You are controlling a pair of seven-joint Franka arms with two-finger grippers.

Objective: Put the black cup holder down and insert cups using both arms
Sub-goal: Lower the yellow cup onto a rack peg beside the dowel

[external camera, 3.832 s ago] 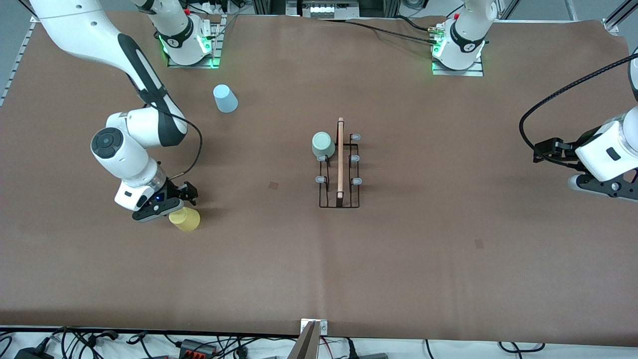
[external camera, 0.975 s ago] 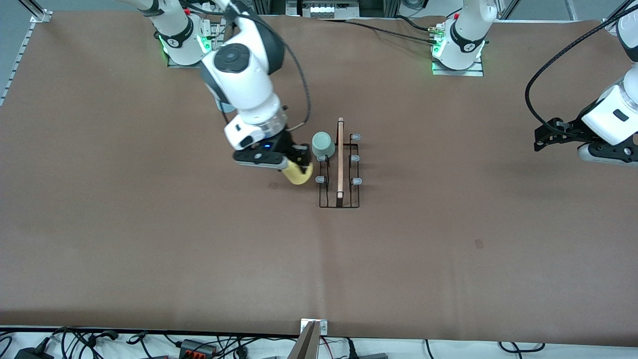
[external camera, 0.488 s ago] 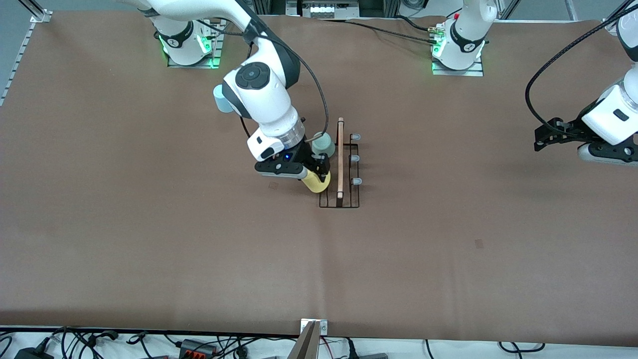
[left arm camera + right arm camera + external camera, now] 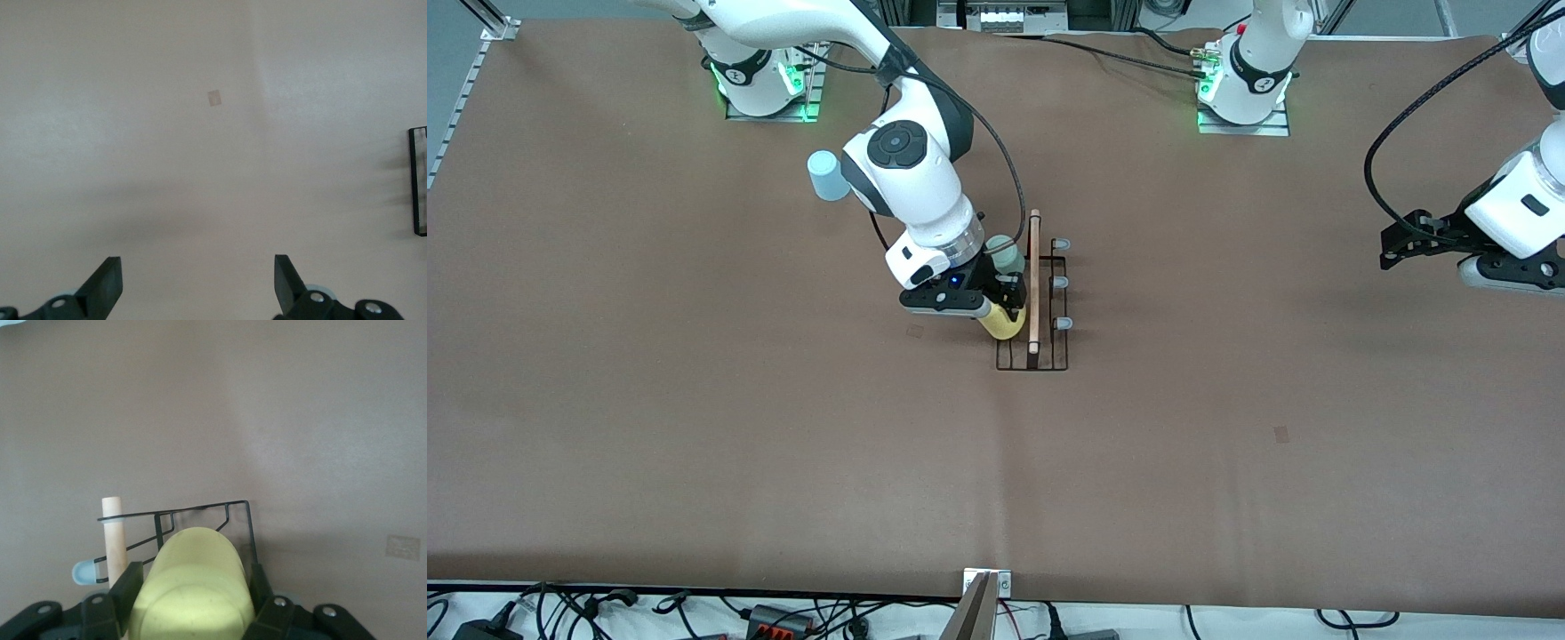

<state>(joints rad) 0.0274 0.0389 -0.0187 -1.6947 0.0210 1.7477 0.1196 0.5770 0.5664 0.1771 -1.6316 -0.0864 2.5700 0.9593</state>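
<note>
The black cup holder (image 4: 1032, 356) stands mid-table, its wooden rod (image 4: 1034, 276) along the top. A pale green cup (image 4: 1009, 252) sits upside down on a peg of the row toward the right arm's end, half hidden by the wrist. My right gripper (image 4: 1000, 313) is shut on the yellow cup (image 4: 1004, 325) and holds it over the same row, nearer the front camera. In the right wrist view the yellow cup (image 4: 193, 587) sits between the fingers (image 4: 125, 590), over the wire rack (image 4: 200, 517). My left gripper (image 4: 1396, 253) is open and empty, waiting over the left arm's end of the table; its wrist view (image 4: 198, 280) shows bare table.
The light blue cup (image 4: 828, 175) stands upside down on the table near the right arm's base. Free pegs (image 4: 1061, 284) line the holder's side toward the left arm. Cables lie along the table's front edge.
My right gripper carried the yellow cup from the right arm's end of the table to the holder, and now holds it over the peg row beside the green cup. The left arm rose slightly earlier.
</note>
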